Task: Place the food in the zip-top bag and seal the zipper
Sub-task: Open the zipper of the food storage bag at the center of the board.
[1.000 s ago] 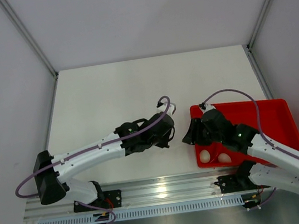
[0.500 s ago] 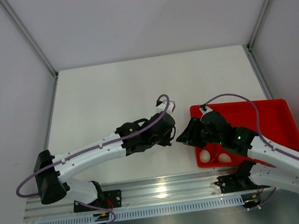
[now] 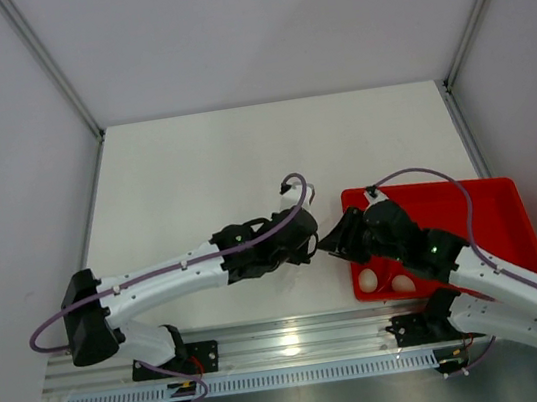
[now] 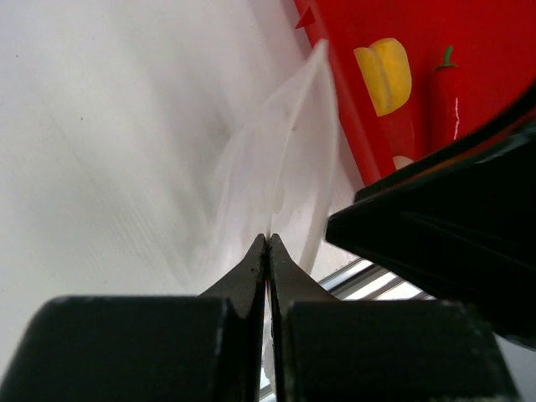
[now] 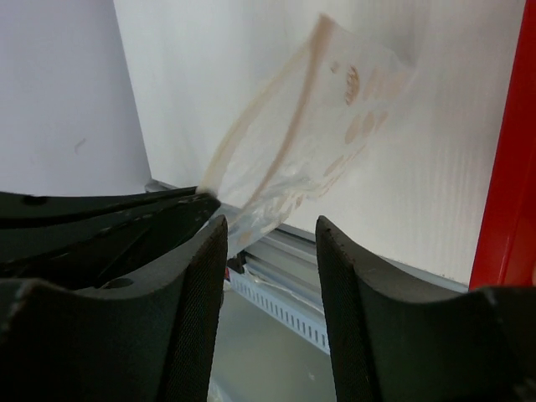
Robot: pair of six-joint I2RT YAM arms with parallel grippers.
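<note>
Right hand [image 3: 328,244] nearer left hand [image 4: 267,244], fingers apart, left pinching zip-top bag [image 4: 280,180] edge, bag stretching away

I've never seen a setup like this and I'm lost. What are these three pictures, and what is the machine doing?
Two robot arms are bolted at the near edge of a white table. One picture looks down from above; the other two come from small cameras on each wrist. The left gripper is shut on a clear bag, holding it up. The right gripper is open, its fingers near the bag's edge. Beside them sits a red tray with two eggs in its near corner.
</note>
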